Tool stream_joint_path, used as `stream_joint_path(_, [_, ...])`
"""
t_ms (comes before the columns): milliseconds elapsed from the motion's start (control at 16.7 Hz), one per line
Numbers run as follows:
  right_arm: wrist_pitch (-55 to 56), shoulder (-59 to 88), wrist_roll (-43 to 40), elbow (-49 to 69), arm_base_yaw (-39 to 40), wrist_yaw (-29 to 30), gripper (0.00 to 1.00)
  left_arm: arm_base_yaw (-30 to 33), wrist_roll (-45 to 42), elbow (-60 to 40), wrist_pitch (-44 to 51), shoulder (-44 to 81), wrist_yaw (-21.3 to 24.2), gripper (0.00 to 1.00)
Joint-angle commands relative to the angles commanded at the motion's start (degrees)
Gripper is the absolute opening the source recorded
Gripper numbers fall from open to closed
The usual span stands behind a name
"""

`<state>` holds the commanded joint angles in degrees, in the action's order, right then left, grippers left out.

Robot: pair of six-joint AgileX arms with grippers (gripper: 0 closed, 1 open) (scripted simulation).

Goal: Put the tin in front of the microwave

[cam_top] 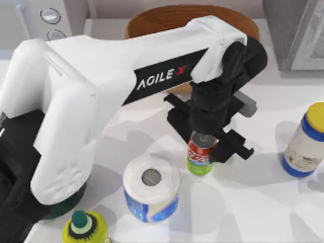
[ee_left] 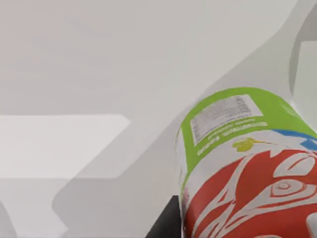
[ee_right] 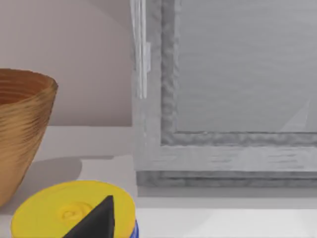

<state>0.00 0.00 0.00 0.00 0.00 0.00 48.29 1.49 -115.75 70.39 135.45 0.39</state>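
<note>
The left arm (cam_top: 126,71) carries a black panel on its forearm, near the middle of the top view, with white letters reading "AGILE" followed by a red "X". The tin (ee_left: 247,163) has white lettering on its green band, too small to read.

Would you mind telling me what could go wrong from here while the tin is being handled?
The left gripper sits at the tin, with the paper roll close beside; a swing toward the microwave might clip the roll. The wooden bowl stands in between, so a low carry could strike it.
</note>
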Motion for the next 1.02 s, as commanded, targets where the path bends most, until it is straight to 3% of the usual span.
stream_joint_path(420, [0.0,0.0,0.0,0.0,0.0,0.0,1.0,0.0,0.1,-8.1,8.4,-0.3,0.0,0.0])
stream_joint_path(720, [0.0,0.0,0.0,0.0,0.0,0.0,1.0,-0.1,0.1,-8.4,8.7,-0.2,0.0,0.0])
stream_joint_path(1020, [0.0,0.0,0.0,0.0,0.0,0.0,1.0,-8.7,5.6,-7.4,10.0,-3.5,0.0,0.0])
